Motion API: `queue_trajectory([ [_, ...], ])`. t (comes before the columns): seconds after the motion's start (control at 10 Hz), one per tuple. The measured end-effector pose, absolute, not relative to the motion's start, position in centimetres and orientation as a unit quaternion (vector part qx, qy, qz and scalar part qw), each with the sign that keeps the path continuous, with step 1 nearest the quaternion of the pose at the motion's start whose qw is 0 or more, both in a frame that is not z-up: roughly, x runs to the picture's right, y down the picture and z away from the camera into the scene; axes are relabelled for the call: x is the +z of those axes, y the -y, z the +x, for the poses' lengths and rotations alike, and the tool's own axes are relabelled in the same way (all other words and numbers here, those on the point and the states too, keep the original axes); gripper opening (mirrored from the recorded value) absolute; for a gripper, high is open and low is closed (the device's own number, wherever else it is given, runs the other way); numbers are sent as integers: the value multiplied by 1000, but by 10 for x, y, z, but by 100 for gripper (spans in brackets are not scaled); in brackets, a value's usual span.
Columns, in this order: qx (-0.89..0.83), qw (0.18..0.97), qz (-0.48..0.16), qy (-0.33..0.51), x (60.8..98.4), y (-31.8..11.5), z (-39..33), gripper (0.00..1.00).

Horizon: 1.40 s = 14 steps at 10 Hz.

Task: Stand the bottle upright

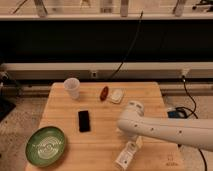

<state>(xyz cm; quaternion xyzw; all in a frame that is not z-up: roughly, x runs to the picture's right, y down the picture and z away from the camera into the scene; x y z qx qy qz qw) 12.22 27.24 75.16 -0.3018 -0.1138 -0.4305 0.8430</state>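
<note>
A dark wall panel with a pale rail runs behind your wooden table [60, 107], and a black cable [125, 55] hangs down it toward the table's back edge. Taking the table's middle as the clock's centre, the cup [71, 88] stands at 11 o'clock near the back-left corner. A small red object [104, 93] lies at 12 o'clock, with a white rounded-square object [116, 96] just beside it on the right. The black phone [84, 121] lies flat at 9 o'clock, and the green plate [46, 146] sits at 8 o'clock by the front-left corner. Your arm [165, 131] comes in from 3 o'clock, bends over the table and drops toward the front edge. The gripper [134, 145] is low at 5 o'clock, right at the upper end of the bottle [122, 161]. The bottle lies on its side at 5 o'clock, close to the front edge, slanting from lower left to upper right. You cannot tell from this view whether the gripper has hold of it or only meets it.
</note>
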Motion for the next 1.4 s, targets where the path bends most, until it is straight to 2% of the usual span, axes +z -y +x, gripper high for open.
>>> queue_trajectory([
  [0.3,-428,844,-301,116,756,-273,123,78],
  [1.0,-426,845,-302,117,765,-271,135,10],
  [1.1,-425,846,-301,116,763,-264,139,3],
  [1.4,-418,850,-299,114,753,-239,148,0],
])
